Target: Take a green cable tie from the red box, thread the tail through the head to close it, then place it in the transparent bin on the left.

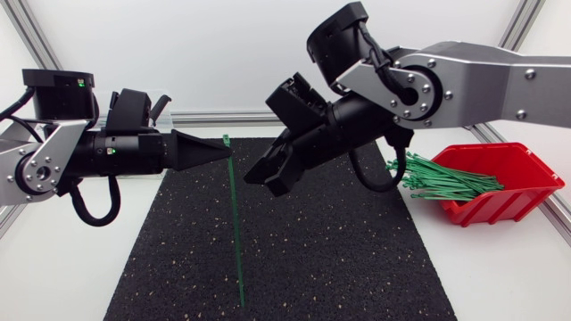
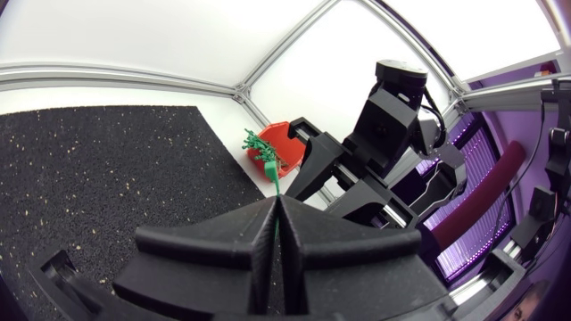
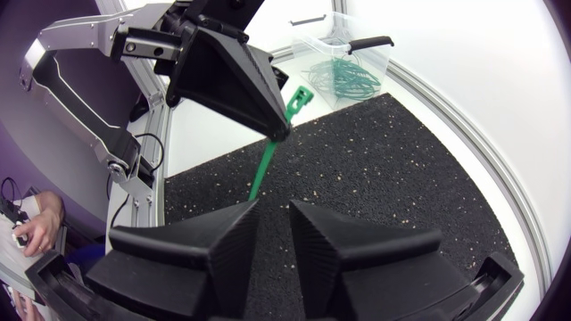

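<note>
Above the black mat [image 1: 339, 250], the right gripper [image 1: 268, 176] hangs parted and empty beside the clenched left gripper [image 1: 225, 150]. At the right sits the red box [image 1: 526, 169] of spare ties [image 1: 446, 183]; the transparent bin [image 3: 382, 62] stands beyond the mat. That left gripper pinches the green cable tie [image 1: 237, 232] just under its head, tail hanging down.

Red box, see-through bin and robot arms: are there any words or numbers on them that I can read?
None: no word, number or sign can be read in any view.
The red box, transparent bin, black mat, left arm and right arm look plain.
The left pincer, shut on a green cable tie, and the open right pincer show no print.
</note>
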